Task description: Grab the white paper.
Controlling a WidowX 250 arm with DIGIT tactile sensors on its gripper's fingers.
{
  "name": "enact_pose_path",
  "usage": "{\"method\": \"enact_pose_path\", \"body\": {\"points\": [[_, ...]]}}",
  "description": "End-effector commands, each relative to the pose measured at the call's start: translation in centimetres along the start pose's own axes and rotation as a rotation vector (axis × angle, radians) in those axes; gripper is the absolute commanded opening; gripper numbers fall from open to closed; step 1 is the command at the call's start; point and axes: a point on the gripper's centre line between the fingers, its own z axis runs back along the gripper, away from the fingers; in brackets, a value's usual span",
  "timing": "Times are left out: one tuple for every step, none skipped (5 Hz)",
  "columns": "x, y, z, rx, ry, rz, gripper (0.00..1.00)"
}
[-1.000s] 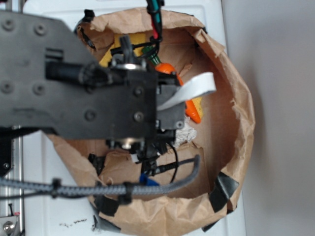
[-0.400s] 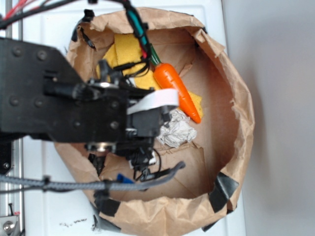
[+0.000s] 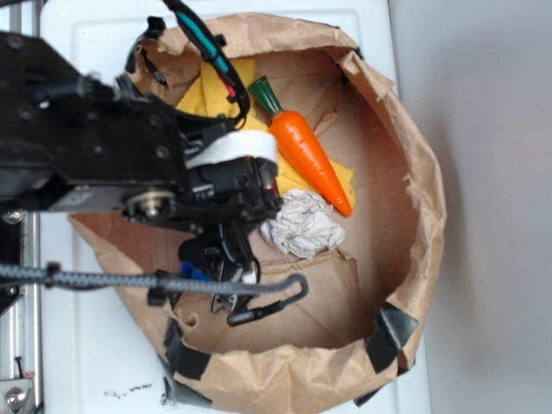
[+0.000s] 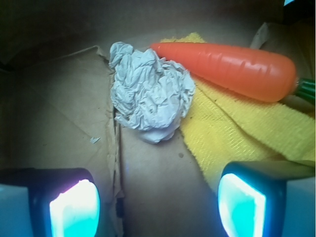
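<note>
No legible text, label, brand, number or sign on anything.

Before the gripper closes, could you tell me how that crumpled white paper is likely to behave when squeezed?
The white paper is a loosely wrinkled ball, so it will probably compress and feel very light. Its lumpy creases should give the fingers grip, so slipping seems unlikely. It touches the carrot, which it may nudge if pushed.
</note>
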Motion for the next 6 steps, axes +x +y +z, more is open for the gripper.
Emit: {"method": "enact_pose_path", "body": {"points": [[4.6, -2.2, -1.0, 0.06, -0.005, 0.028, 1.0], [5.3, -2.3, -2.1, 0.065, 0.001, 0.039, 1.0], [5.2, -2.5, -3.1, 0.082, 0.007, 0.039, 1.0], [4.5, -2.9, -4.9, 0.124, 0.054, 0.031, 1.0], [3.5, -2.7, -5.6, 0.116, 0.071, 0.006, 0.0], [2.8, -2.3, -5.2, 0.118, 0.066, 0.012, 0.0]]}}
